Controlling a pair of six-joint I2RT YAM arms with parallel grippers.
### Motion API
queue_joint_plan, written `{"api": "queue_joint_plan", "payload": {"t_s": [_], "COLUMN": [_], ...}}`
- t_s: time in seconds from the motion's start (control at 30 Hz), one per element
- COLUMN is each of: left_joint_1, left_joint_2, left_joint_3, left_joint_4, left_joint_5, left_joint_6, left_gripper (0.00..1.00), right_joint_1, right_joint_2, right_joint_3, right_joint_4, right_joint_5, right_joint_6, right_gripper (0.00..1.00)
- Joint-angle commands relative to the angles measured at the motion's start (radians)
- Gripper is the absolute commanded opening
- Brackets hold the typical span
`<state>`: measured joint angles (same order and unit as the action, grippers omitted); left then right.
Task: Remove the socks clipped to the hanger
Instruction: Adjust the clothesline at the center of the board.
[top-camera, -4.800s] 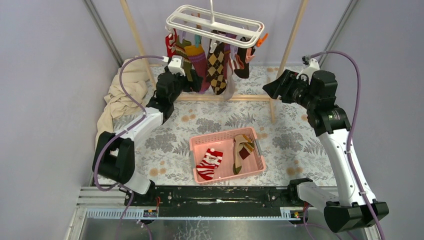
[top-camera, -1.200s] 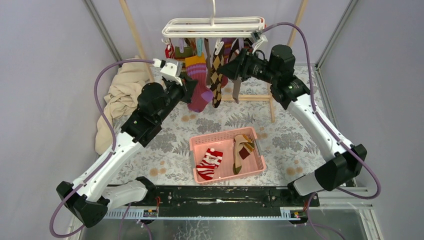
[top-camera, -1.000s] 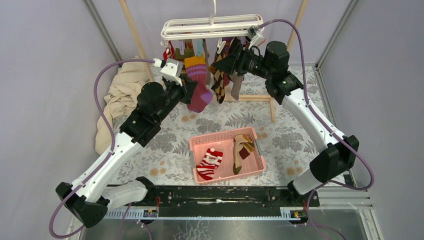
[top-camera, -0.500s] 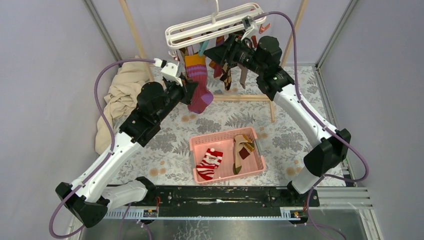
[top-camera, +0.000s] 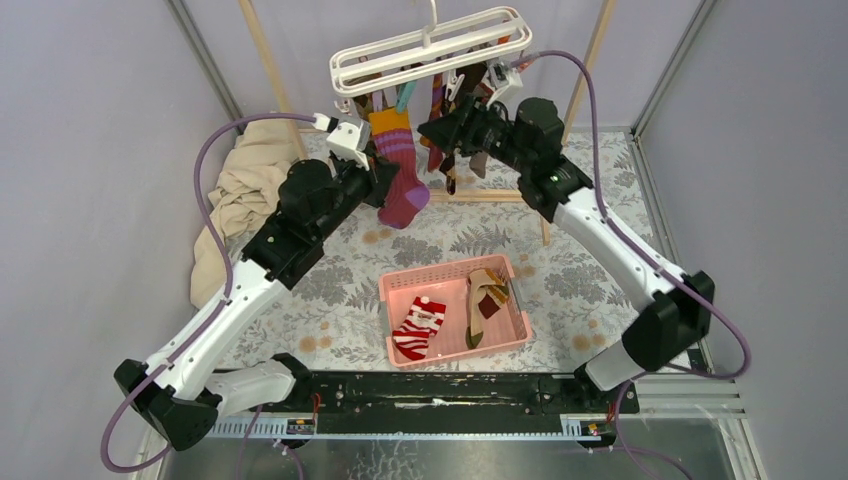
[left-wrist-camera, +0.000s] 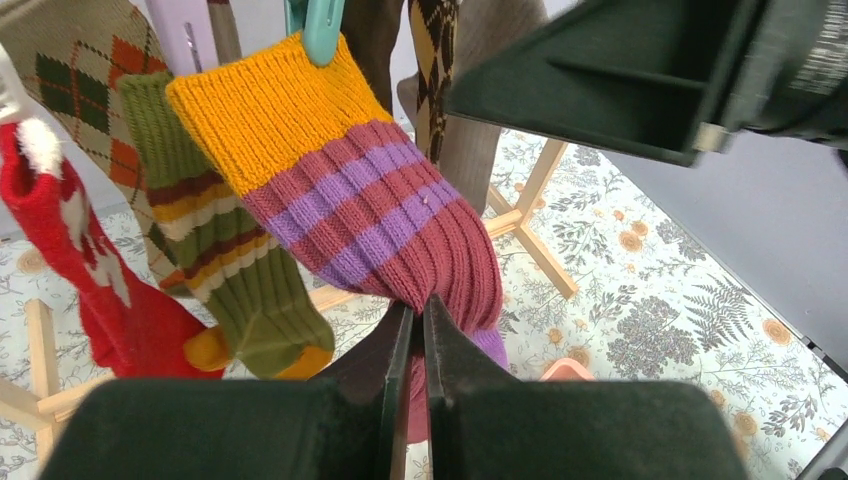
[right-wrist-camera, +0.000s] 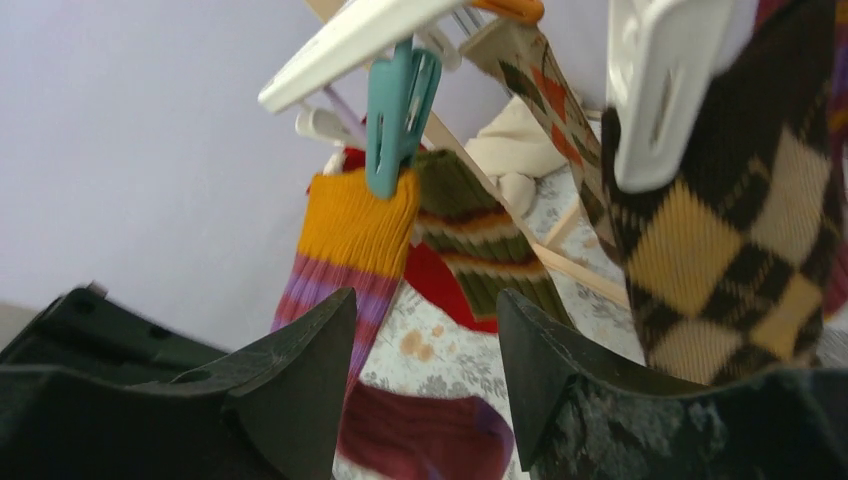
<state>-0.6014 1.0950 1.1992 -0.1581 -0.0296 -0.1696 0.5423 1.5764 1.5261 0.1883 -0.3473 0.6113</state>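
Observation:
The white hanger (top-camera: 430, 45) hangs tilted, its right end higher, with several socks clipped under it. My left gripper (top-camera: 385, 190) (left-wrist-camera: 418, 310) is shut on the lower leg of a maroon-and-purple striped sock (left-wrist-camera: 370, 210) with an orange cuff, which a teal clip (right-wrist-camera: 395, 110) still holds. My right gripper (top-camera: 437, 128) (right-wrist-camera: 425, 300) stands open just below that clip, nothing between its fingers. A brown-yellow argyle sock (right-wrist-camera: 720, 250) hangs from a white clip (right-wrist-camera: 655, 90) to its right. Red (left-wrist-camera: 110, 300) and olive (left-wrist-camera: 250, 290) socks hang to the left.
A pink basket (top-camera: 455, 268) on the floral table holds a red-white striped sock (top-camera: 418, 328) and a brown-tan sock (top-camera: 485, 300). Beige cloth (top-camera: 245, 190) lies at the back left. The wooden rail frame (top-camera: 580, 80) stands behind the hanger.
The hanger has tipped, its right end rising. My right gripper moved left under the hanger towards the teal clip. My left gripper has closed on the striped sock.

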Motion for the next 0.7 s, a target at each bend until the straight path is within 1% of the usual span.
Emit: {"api": "queue_joint_plan", "payload": {"t_s": [0.0,0.17,0.27,0.4,0.43,0.57,0.67], "left_joint_1": [-0.005,-0.004,-0.005,-0.005,-0.005,-0.003,-0.002], "left_joint_2": [0.013,0.049,0.061,0.077,0.084,0.113,0.152], "left_joint_3": [-0.002,-0.006,-0.008,-0.008,-0.005,-0.004,0.005], "left_joint_4": [0.049,0.063,0.071,0.078,0.078,0.096,0.102], "left_joint_5": [0.000,-0.017,-0.013,-0.025,-0.030,-0.065,-0.087], "left_joint_6": [-0.008,-0.001,-0.010,-0.014,-0.013,-0.004,0.011], "left_gripper": [0.10,0.10,0.09,0.09,0.09,0.09,0.09], "right_joint_1": [0.008,0.004,-0.005,-0.026,-0.043,-0.165,-0.227], "right_joint_2": [-0.166,-0.275,-0.328,-0.369,-0.376,-0.394,-0.376], "right_joint_3": [-0.065,-0.137,-0.185,-0.223,-0.235,-0.306,-0.349], "right_joint_4": [-0.055,-0.250,-0.305,-0.388,-0.403,-0.409,-0.426], "right_joint_5": [0.075,0.178,0.209,0.309,0.325,0.311,0.338], "right_joint_6": [-0.112,-0.245,-0.281,-0.323,-0.324,-0.287,-0.295], "right_gripper": [0.61,0.61,0.61,0.61,0.61,0.60,0.60]}}
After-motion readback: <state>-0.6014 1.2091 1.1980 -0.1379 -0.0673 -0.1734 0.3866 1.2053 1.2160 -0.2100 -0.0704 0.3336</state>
